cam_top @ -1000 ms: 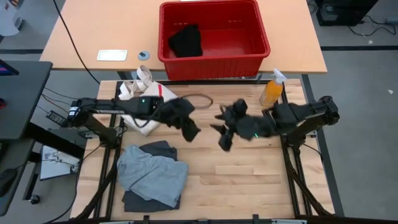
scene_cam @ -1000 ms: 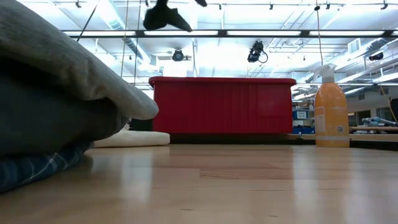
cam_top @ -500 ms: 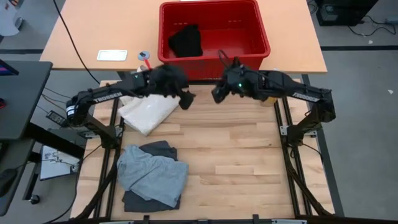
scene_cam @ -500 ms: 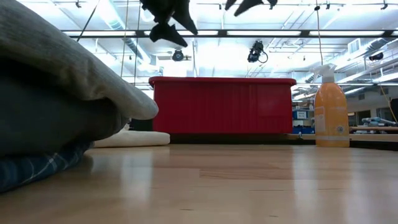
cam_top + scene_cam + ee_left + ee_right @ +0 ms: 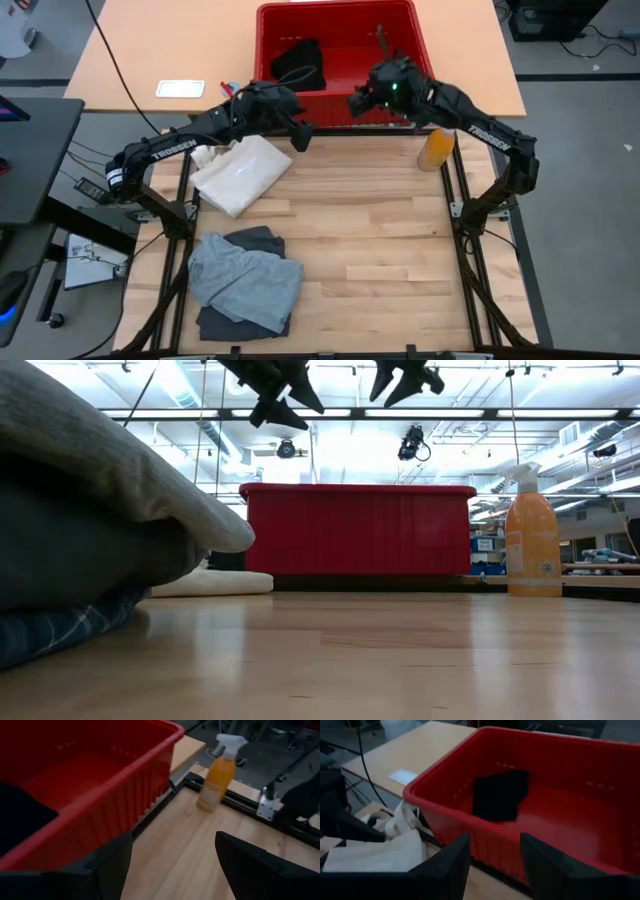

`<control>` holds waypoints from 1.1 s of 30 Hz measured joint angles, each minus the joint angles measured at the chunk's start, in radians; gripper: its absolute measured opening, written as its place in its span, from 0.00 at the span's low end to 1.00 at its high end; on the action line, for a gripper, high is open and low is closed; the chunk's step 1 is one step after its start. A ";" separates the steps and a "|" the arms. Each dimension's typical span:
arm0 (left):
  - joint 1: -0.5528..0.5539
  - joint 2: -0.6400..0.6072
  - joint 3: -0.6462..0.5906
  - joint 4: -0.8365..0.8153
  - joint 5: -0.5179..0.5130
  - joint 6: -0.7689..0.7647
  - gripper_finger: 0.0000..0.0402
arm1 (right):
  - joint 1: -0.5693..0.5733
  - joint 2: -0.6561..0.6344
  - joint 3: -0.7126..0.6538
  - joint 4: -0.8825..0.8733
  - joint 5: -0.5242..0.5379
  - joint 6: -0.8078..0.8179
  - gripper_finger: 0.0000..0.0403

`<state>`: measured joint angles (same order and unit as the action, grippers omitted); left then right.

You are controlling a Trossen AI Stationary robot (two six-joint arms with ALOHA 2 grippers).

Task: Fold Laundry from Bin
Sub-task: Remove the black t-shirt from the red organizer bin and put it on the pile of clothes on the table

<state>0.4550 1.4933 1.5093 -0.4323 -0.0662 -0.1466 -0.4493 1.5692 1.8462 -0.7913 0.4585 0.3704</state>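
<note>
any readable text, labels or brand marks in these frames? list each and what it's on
"TROSSEN" in white letters, on the left arm's forearm link, high view.
White lettering on the right arm's forearm link: too small to read.
Label on the orange spray bottle: blurred, not readable.
White card on the far tabletop: no legible print.
No text visible on the red bin or the garments.

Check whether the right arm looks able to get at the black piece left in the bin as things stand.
Probably yes. The right gripper hangs part open at the bin's front rim, and the black piece lies uncovered on the bin floor with nothing over it. The left gripper sits just outside that rim.
</note>
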 joint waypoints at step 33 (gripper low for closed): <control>0.075 0.000 0.000 0.033 0.000 0.061 0.72 | -0.360 0.090 -0.006 0.260 -0.400 0.131 0.45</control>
<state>0.5301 1.4933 1.5093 -0.3995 -0.0663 -0.0860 -0.8095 1.6595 1.8404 -0.5310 0.0589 0.5011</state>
